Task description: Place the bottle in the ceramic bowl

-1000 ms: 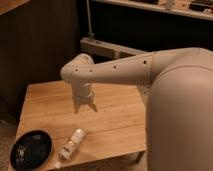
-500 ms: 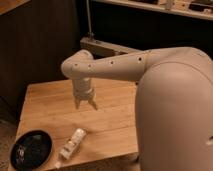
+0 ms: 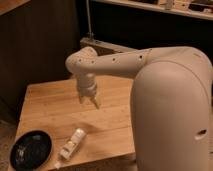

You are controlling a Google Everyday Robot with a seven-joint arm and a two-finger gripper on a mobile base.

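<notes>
Claw hangs over the middle of the worktop, pointing down, prongs spread, nothing between them. You are holding nothing.

Bottle lies on its side near the worktop's front edge, cap end toward the front corner. It is well below and slightly left of the claw. Ceramic bowl sits at the front left corner, just beside the bottle and apart from it. Nothing shows inside it.

Change over the last second: the arm's wrist joint sits higher and the big arm shell fills more of the right side of the view. The claw itself drifts only a little to the right and gets no closer to the bottle. Bottle and bowl lie where they were.

Judgement: you are reposing the arm, not yet reaching. The grasp is not begun and the task is at its opening step. Next move needs the claw brought forward and down over the bottle.
</notes>
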